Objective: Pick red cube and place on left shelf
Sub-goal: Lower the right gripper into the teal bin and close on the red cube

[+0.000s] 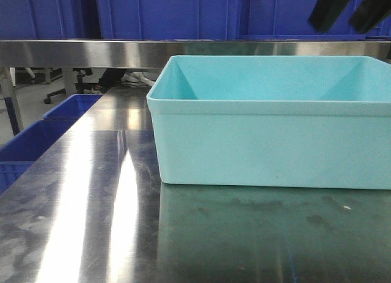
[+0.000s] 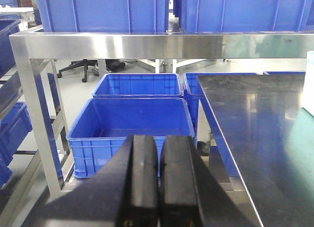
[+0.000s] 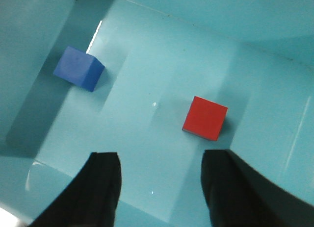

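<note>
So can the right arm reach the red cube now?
Probably yes: the right gripper hangs open above the tub, nothing lies between it and the red cube, and the blue cube sits apart.

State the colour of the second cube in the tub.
The second cube is blue; clearest in the right wrist view.

left gripper (image 2: 161,183): jaws were pressed together, pointing level and forward | right gripper (image 3: 160,187): jaws stood wide apart, aimed steeply downward
</note>
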Robot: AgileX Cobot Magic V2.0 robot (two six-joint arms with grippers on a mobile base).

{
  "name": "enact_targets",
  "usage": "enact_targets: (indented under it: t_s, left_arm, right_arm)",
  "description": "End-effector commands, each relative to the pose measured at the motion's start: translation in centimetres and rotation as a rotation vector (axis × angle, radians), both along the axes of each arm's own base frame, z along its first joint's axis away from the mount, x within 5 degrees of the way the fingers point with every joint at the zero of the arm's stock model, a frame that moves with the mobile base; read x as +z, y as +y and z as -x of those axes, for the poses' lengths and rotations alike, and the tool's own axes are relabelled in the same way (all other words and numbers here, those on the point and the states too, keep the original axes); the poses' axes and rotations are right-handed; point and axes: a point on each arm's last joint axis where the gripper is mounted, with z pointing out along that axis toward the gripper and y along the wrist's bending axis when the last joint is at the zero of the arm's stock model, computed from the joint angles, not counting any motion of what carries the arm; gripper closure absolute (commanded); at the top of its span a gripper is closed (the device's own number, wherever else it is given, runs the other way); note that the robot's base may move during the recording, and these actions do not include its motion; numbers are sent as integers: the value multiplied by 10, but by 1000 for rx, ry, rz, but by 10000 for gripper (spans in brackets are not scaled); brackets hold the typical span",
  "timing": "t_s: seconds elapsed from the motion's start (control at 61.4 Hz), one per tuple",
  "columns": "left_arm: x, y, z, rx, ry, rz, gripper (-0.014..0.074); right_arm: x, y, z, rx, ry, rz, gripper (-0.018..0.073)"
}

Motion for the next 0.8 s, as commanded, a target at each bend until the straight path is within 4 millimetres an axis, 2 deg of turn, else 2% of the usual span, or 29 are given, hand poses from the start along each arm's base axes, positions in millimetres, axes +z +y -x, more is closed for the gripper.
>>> enact_targets:
  t_s: [0.0, 0.163, 0.326, 0.489, 0.586, 0.782]
  left_arm:
    - [1, 0, 0, -5, -79, 12, 495]
    - [1, 0, 0, -5, -79, 12, 495]
    - [1, 0, 0, -5, -79, 12, 495]
    - [1, 0, 0, -5, -79, 12, 495]
    - [1, 0, 0, -5, -79, 12, 495]
    - [1, 0, 0, -5, -79, 12, 495]
  right_arm:
    - [13, 5, -15, -34, -50, -46, 69]
    - [0, 11, -41, -67, 29, -33, 69]
    - [-5, 6, -58, -85, 51, -1, 60]
    - [-6, -7, -64, -121, 32, 5, -5]
    - [-7, -14, -64, -137, 48, 12, -8]
    - [-16, -14, -64, -150, 122, 24, -8]
